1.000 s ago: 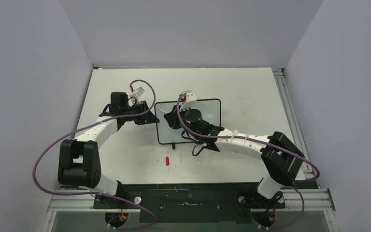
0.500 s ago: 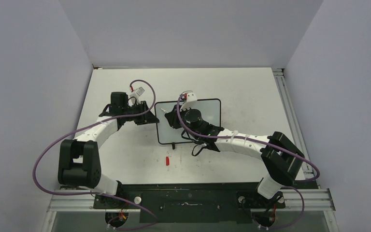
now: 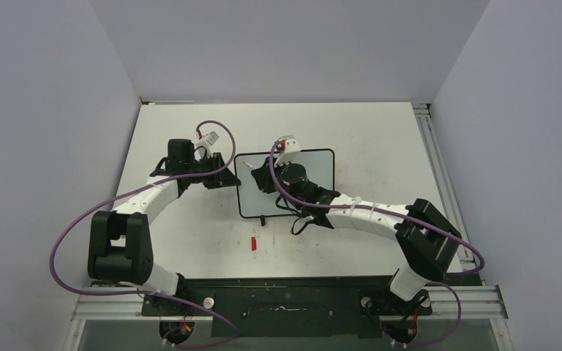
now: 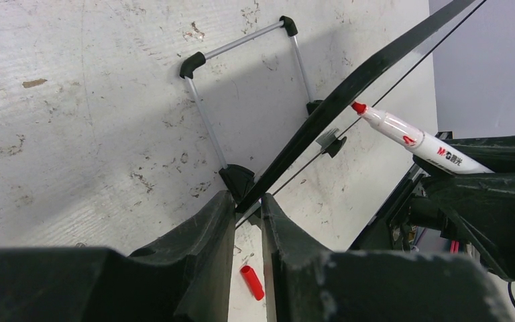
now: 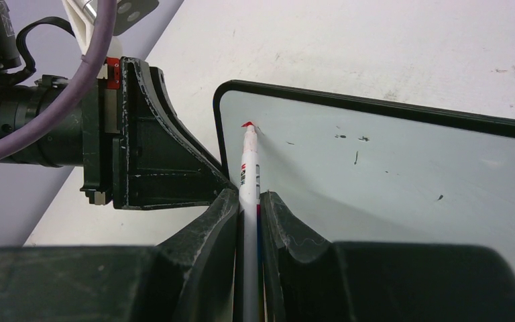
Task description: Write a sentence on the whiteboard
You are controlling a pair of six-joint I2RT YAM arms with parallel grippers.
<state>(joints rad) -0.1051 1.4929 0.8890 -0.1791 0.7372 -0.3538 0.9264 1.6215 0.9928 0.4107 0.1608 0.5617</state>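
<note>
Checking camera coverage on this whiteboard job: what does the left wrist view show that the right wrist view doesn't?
Only left wrist: the wire stand behind the whiteboard, and a red cap on the table. Only right wrist: the board's face, bare of red words, a few dark specks, and the right gripper clamping the marker, its red tip near a corner. Both: the marker, the board's black frame, and the left gripper at its edge.

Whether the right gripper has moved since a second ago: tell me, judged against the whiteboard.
No. The right gripper, shut on the marker, keeps its place against the whiteboard frame.
</note>
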